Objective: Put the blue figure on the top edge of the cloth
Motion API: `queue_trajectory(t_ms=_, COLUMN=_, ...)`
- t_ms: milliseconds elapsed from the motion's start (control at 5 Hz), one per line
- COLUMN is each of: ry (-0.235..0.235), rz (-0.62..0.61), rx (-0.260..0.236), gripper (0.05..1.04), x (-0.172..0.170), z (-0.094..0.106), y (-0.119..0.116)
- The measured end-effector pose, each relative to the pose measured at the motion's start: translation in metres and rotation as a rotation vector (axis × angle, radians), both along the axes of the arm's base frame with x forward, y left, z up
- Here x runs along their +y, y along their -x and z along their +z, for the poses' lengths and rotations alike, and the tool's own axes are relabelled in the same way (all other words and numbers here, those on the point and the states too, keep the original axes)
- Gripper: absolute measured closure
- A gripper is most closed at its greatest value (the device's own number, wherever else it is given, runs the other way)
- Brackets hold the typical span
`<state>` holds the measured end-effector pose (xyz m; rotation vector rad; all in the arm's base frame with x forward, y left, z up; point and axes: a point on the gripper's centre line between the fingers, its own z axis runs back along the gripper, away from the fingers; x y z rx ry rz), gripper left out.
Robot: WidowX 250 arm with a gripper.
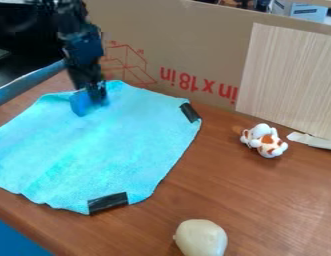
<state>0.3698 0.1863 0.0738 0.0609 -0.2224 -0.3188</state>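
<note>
A brown cardboard wall [201,40] stands behind the wooden table [261,200], with a pale wood-grain panel [288,80] against it towards 2 o'clock; in front, the light-blue cloth [107,150] lies spread, a dark strip [190,112] on its rim at 2 o'clock and another at 6. The white and orange toy [264,140] sits off the cloth at 3 o'clock, the pale rounded thing [202,238] between 4 and 5; neither is my concern.

My gripper [91,99] hangs down near 12 o'clock on the cloth, close by its top edge; the blue figure [79,103] is right at my tips, just inside that edge, and I am open, not closed on it, but I cannot tell whether its underside bears on the fabric. I judge the step in hand to be the setting down, with the task nearly done; I should rise straight up, for a sideways exit could drag the soft, wrinkling cloth or topple the figure.
</note>
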Motion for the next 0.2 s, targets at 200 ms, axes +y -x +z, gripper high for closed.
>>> queue_trajectory(t_ms=200, ry=0.023, rz=-0.048, rx=-0.05, gripper=0.083, x=-0.0221, z=0.0286, y=0.0228)
